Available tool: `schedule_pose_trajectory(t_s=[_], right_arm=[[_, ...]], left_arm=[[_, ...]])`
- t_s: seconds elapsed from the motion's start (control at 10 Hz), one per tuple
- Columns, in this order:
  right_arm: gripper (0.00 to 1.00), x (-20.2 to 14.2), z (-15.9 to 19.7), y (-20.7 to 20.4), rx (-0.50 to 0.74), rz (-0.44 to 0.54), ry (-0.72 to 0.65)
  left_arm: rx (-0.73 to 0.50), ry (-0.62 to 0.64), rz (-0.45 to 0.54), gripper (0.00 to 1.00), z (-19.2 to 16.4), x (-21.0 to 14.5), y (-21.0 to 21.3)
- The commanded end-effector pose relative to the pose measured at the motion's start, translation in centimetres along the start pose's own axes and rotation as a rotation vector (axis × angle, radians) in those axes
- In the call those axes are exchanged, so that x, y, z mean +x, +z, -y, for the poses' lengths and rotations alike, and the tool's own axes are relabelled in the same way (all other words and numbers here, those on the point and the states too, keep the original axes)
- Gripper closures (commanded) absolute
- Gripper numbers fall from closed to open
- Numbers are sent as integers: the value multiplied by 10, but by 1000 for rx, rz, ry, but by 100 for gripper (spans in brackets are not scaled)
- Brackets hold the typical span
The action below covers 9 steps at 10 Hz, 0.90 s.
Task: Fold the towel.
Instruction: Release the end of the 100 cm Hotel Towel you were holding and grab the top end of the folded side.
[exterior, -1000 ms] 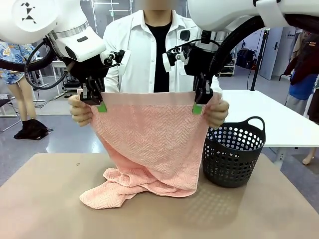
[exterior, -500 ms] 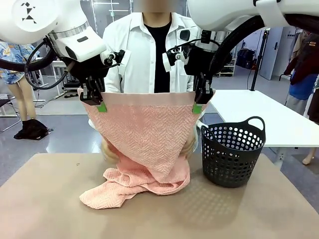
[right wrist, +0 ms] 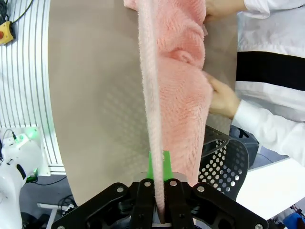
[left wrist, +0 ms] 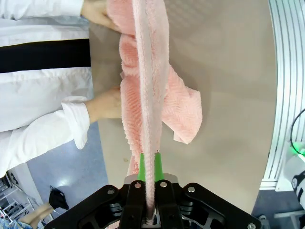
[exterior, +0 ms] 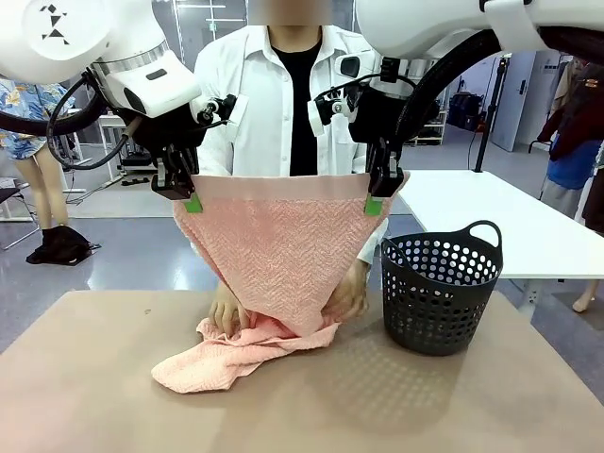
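The salmon-pink towel (exterior: 283, 241) hangs by its top edge between my two grippers, high above the table. My left gripper (exterior: 192, 201) is shut on the towel's top left corner (left wrist: 148, 164). My right gripper (exterior: 374, 203) is shut on the top right corner (right wrist: 157, 167). The cloth narrows downward, and its lower end lies bunched on the table (exterior: 219, 357). Behind the towel, the person's hands (exterior: 226, 310) grip its lower part near the table on both sides (exterior: 349, 294).
A dark perforated plastic basket (exterior: 440, 294) stands on the tan table (exterior: 453, 406) at the right, close to the towel's right edge. The person in a white shirt (exterior: 255, 104) stands at the far side. A white table (exterior: 510, 222) sits behind the basket.
The person's hands have left the towel's top corners and dropped to its lower part, pulling the sides inward so the hanging cloth tapers. Both grippers have kept still.
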State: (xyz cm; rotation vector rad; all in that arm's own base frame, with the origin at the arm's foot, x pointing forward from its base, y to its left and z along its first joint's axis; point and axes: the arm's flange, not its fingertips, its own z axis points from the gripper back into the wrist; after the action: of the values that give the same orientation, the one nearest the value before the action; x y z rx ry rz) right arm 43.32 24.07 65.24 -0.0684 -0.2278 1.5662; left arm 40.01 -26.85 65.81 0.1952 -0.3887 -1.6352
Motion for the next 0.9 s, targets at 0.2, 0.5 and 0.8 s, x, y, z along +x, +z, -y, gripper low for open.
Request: schedule_pose_trajectory(t_s=[0.2,0.5,0.8], right_arm=[[100,0,-1,2,-7,-6,3],[100,0,-1,2,-7,-6,3],[100,0,-1,2,-7,-6,3]], left_arm=[[0,-2,-1,100,0,0,0],[0,-2,-1,100,0,0,0],[0,-2,-1,100,0,0,0]])
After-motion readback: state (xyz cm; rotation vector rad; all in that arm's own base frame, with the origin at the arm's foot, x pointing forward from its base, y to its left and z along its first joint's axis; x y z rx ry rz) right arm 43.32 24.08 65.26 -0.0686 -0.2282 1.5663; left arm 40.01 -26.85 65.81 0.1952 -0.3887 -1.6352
